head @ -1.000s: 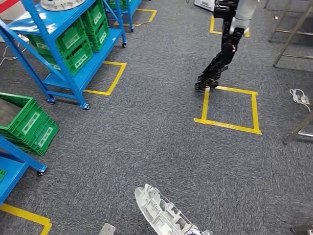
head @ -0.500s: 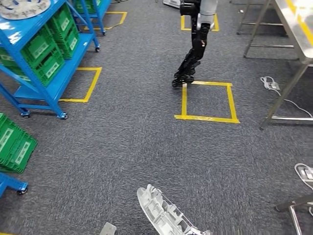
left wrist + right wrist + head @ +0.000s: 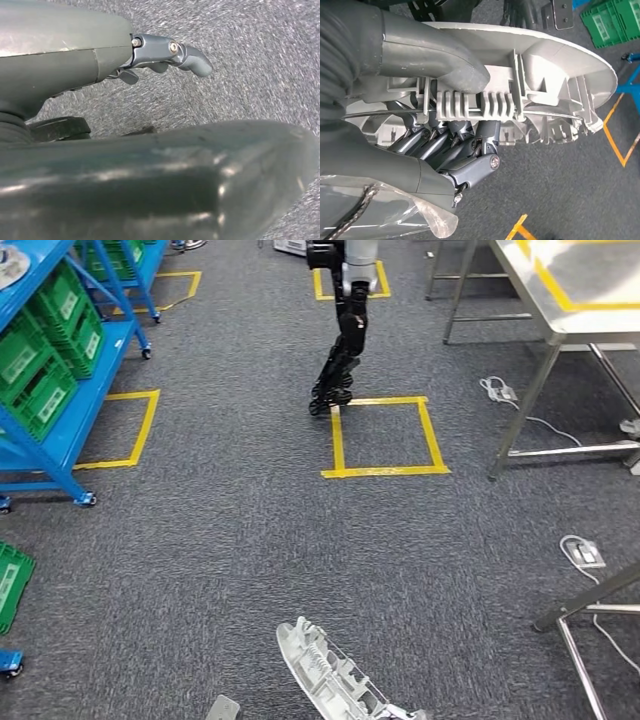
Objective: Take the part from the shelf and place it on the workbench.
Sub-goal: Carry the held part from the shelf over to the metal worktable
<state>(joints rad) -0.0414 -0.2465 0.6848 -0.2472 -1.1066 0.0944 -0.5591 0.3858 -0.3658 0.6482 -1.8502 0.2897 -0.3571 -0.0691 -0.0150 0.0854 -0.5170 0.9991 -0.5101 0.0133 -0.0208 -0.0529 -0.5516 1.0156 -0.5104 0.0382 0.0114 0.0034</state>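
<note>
Standing on grey speckled carpet (image 3: pixel 226 540) marked with yellow tape squares (image 3: pixel 385 435). Blue shelf (image 3: pixel 45 430) at 10 o'clock carries green crates (image 3: pixel 45 390) with white labels, writing too small to read; another green crate (image 3: pixel 9 585) sits on the floor at 9 o'clock. Steel counter (image 3: pixel 558 295) with yellow tape lines on its top at 2 o'clock, white cable and power strip (image 3: pixel 581 552) on the carpet near its legs. Second robot (image 3: pixel 343 330) at 12 o'clock, standing at the corner of a tape square.

My right robot hand (image 3: pixel 444 150) holds the part (image 3: pixel 546 85): thumb over the ribbed middle, fingers (image 3: pixel 471 145) curled under it. Part is a long pale grey moulded piece, ribs and clips facing up, seen at 6 o'clock in the head view (image 3: pixel 332 675), carried above the carpet, well apart from shelf and counter.

My left robot hand (image 3: pixel 166 50) holds nothing, fingers lightly curled, hanging over the carpet. No readable brand anywhere.
</note>
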